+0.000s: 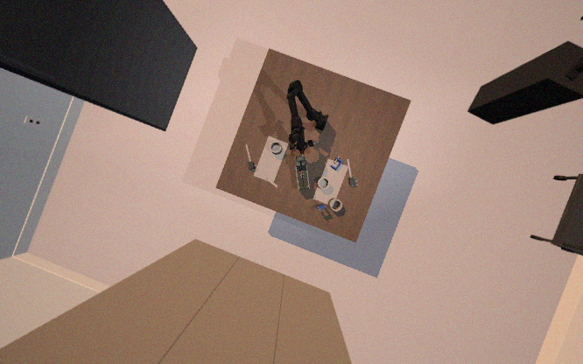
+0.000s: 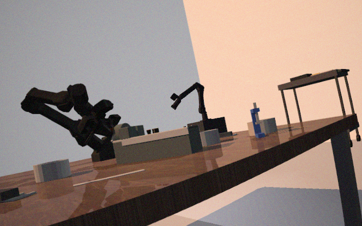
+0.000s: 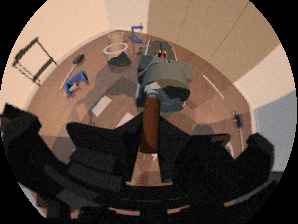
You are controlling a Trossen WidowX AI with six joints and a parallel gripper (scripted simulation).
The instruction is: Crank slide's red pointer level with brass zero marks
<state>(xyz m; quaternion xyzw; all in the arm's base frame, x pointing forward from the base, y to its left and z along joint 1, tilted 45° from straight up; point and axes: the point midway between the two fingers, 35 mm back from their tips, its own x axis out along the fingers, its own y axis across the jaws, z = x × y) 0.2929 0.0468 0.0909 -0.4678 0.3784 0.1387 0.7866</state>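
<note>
Your tool (image 1: 301, 148) (image 2: 110, 135) (image 3: 149, 115) is clamped on the crank's brown handle (image 3: 151, 125), its fingers nearly together, one on each side.
</note>
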